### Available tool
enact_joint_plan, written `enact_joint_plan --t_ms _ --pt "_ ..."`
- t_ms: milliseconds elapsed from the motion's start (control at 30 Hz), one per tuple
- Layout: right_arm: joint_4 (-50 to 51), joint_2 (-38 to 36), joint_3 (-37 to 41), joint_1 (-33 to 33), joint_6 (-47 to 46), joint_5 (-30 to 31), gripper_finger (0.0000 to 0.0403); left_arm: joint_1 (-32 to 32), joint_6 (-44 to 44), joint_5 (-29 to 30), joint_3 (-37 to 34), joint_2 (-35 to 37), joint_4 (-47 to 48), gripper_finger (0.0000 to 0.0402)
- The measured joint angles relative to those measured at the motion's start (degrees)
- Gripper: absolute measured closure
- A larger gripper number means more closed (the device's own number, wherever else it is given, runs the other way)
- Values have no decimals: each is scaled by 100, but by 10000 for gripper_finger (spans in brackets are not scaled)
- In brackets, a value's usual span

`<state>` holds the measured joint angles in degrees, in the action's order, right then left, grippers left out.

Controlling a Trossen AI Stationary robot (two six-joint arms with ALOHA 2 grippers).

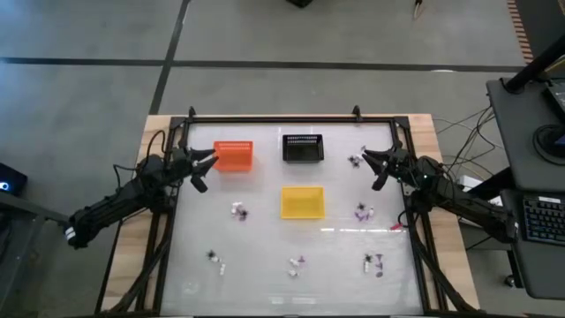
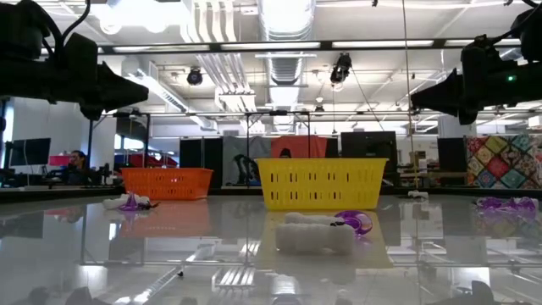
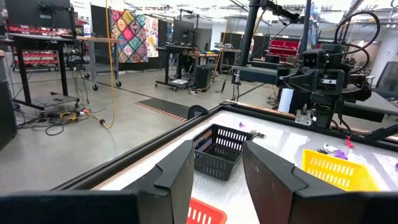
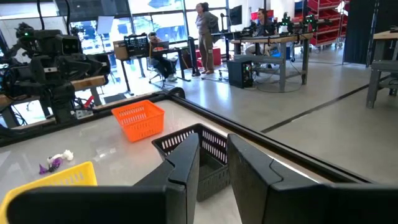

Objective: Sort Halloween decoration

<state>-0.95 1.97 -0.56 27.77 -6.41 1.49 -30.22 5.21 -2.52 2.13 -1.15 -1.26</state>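
Note:
Small black, purple and white decoration pieces (image 1: 238, 211) (image 1: 364, 213) lie scattered on the glossy white table: near the yellow basket,, by the right gripper (image 1: 355, 160), and along the near edge (image 1: 297, 263), (image 1: 374, 262), (image 1: 214, 257). In the low view a white and purple piece (image 2: 326, 230) lies close by. My left gripper (image 1: 205, 165) (image 3: 217, 180) hovers open beside the orange basket (image 1: 234, 155). My right gripper (image 1: 375, 168) (image 4: 213, 168) hovers open to the right of the black basket (image 1: 303, 147). Both are above the table and hold nothing.
Three small baskets stand on the table: orange and black at the far side, yellow (image 1: 302, 201) in the middle. A black frame (image 1: 274, 119) rims the table. Free surface lies between the baskets and the near edge. People (image 4: 204, 25) stand in the room beyond.

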Motion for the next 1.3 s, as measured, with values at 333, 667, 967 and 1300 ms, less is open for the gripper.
enact_joint_plan --t_ms 333,667,967,1300 --pt "0 0 -1 0 1 0 330 2 0 -2 -2 0 0 280" --pt "-1 0 0 0 0 0 330 2 -8 -1 0 0 -6 280" --pt "0 -1 0 0 -1 1 330 1 -7 75 -1 -15 126 280" --pt "0 -1 0 2 -1 -2 330 2 -35 50 0 -6 -2 280"
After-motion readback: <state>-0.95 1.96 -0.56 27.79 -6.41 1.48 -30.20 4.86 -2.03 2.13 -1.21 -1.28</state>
